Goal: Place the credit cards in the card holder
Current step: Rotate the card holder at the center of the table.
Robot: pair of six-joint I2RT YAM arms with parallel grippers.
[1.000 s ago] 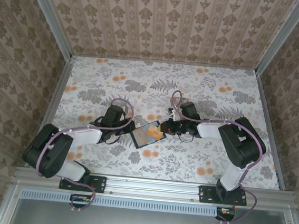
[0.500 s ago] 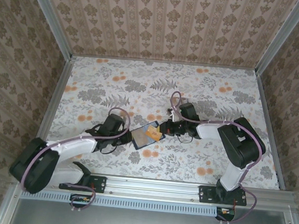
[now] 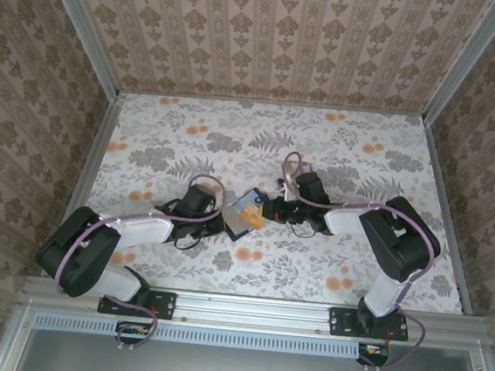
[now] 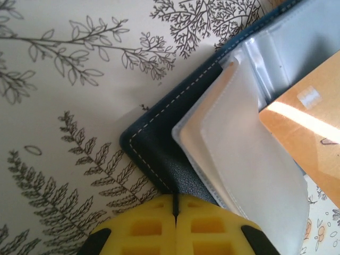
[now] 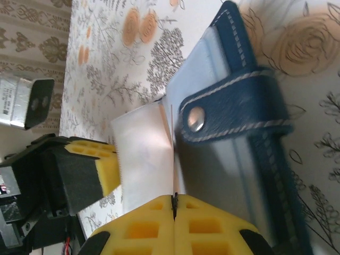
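Floral tabletop [image 3: 355, 161], wallpapered walls [image 3: 270, 39]. Left fingers [image 4: 143, 228] are pinching the navy corner of the card holder [image 4: 159, 154], which is lying open mid-tabletop. Probably light and floppy, with slick sleeves [image 4: 239, 159]; the stitched cover looks like the surest hold. Right fingers [image 5: 138, 228] are clamping a thin, stiff credit card [image 4: 297, 122].

Card holder [image 3: 241, 218] hemmed by left arm [image 3: 143, 225], right arm [image 3: 350, 217]; far table [image 3: 236, 123] open.

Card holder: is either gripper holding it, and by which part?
Only the left. The left gripper pinches the card holder by its navy cover near a corner; the right gripper pinches a credit card.
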